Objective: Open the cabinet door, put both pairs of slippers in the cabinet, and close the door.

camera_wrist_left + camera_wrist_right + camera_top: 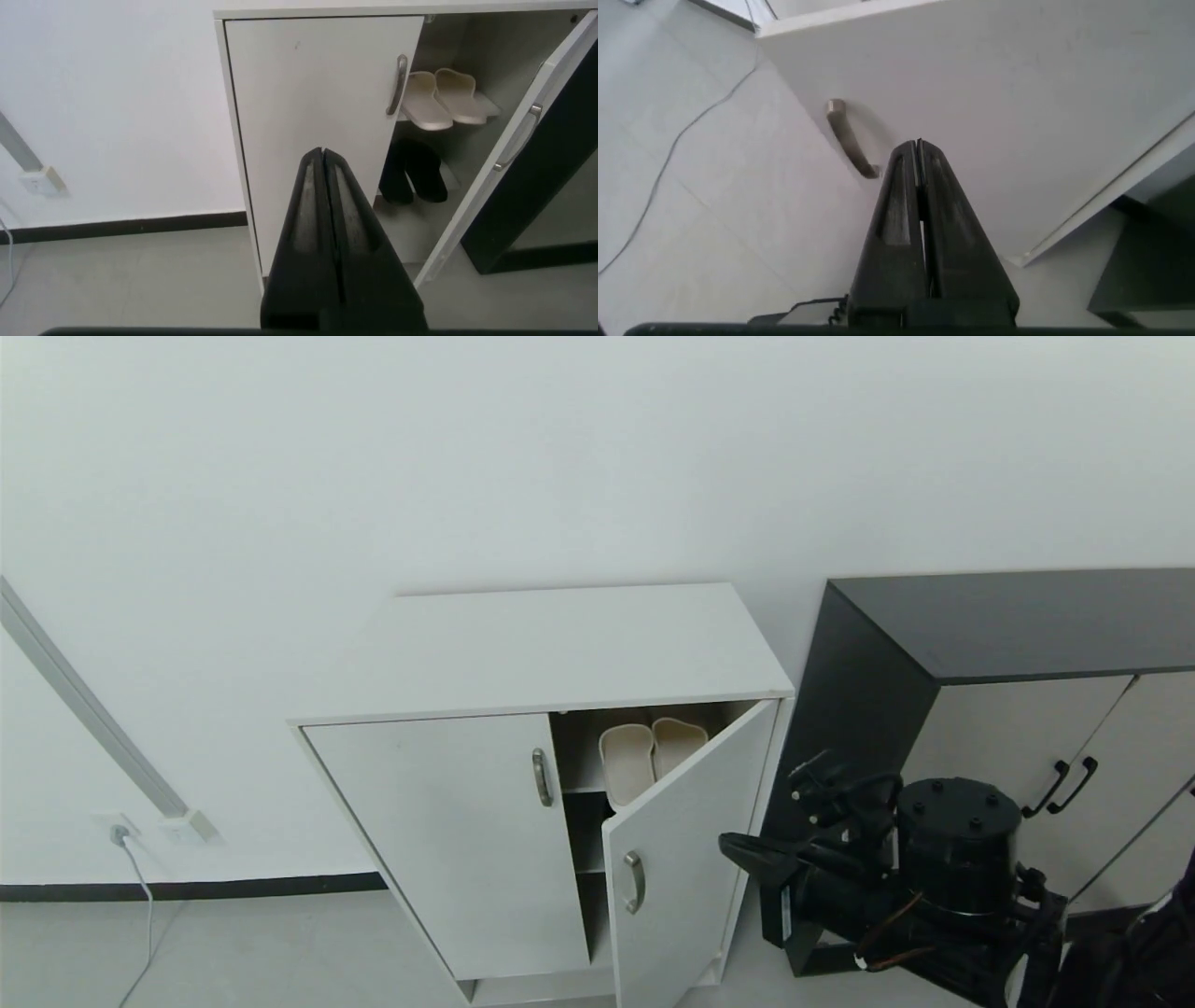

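- Cabinet (551, 644): right door (691, 840) stood ajar; beige slippers (651, 756) lay at the upper shelf's front edge, black slippers (416, 173) one shelf below.
- Right gripper (920, 149): pressed together, near the door handle (850, 140).
- Left gripper (323, 154): pressed together.

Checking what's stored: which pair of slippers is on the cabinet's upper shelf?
The beige pair, lying side by side; the black pair sits lower down, beneath it.
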{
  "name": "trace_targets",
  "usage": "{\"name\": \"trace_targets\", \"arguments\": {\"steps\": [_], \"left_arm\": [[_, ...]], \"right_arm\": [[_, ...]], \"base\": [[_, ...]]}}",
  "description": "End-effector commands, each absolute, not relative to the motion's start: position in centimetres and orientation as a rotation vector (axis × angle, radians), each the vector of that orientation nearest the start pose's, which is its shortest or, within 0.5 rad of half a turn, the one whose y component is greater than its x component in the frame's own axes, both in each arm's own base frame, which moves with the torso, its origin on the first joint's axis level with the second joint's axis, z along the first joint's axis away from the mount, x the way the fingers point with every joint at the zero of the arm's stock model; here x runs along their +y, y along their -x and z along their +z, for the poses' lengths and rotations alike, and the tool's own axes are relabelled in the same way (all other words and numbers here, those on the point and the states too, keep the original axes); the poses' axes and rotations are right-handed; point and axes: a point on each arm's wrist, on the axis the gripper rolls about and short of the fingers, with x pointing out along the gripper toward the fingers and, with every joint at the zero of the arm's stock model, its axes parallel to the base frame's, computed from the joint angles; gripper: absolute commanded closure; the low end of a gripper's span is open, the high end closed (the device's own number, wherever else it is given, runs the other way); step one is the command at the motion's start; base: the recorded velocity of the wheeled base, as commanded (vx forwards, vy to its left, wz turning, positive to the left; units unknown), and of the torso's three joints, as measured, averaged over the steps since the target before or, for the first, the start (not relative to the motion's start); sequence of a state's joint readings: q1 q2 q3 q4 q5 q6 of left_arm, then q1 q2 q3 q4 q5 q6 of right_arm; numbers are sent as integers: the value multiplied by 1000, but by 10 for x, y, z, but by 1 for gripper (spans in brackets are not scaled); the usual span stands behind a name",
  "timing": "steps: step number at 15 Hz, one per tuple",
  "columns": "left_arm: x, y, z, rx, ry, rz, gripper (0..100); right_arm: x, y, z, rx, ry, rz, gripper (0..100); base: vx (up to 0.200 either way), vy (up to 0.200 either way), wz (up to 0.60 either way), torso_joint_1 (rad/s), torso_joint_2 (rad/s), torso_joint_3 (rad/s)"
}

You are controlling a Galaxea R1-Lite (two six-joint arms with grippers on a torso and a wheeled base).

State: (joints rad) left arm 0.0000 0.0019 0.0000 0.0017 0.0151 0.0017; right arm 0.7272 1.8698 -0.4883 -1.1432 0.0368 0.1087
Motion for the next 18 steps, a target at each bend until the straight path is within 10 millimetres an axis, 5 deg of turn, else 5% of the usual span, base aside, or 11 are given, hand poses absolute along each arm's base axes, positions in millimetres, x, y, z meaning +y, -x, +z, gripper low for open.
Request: {"name": "trace_targets", "arguments": {"steps": [1,18], "left_arm": [[0,23,75,5,-2,15,100],[0,23,75,5,-2,17,100]], "right_arm": [[202,-241,101,281,-21,712,100],[215,-338,80,268,-45,586,100]], "base": [[0,0,0,0,0,0],[0,0,0,0,0,0]]}}
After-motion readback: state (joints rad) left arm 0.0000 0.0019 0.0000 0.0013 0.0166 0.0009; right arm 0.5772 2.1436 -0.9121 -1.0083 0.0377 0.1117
